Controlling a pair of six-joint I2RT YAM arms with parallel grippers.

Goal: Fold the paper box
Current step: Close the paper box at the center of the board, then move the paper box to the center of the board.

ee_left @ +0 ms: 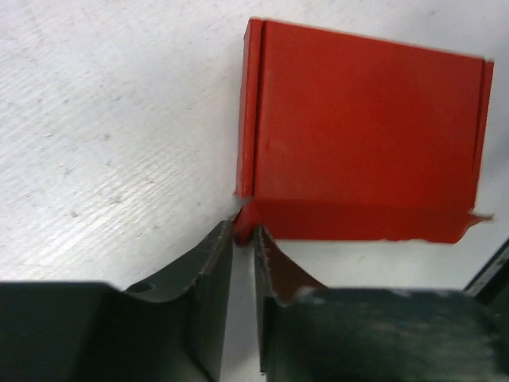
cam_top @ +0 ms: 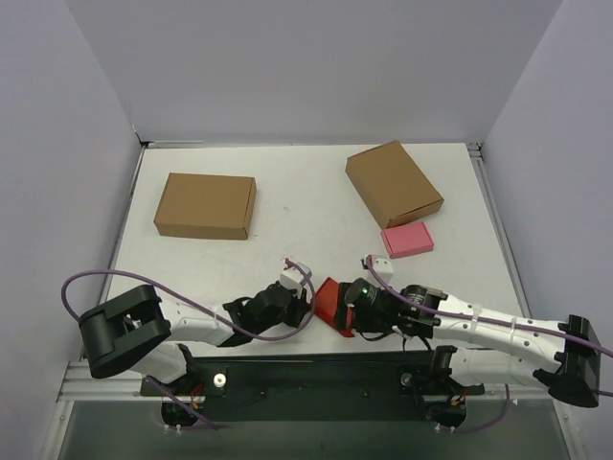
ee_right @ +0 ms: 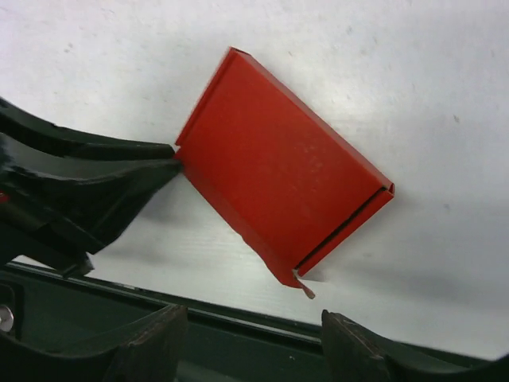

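White tabletop [ee_left: 103,119] — paper box [ee_left: 362,131] corner pinched in left hand [ee_left: 243,232].

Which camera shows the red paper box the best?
The left wrist camera. There the paper box fills much of the picture, seen flat-on, edges and creases sharp. The right wrist camera shows it whole too, but smaller and slanted. The top camera shows only a small red patch, partly hidden.

The right pincer [cam_top: 348,314] hides part of the paper box [cam_top: 329,298] from above.
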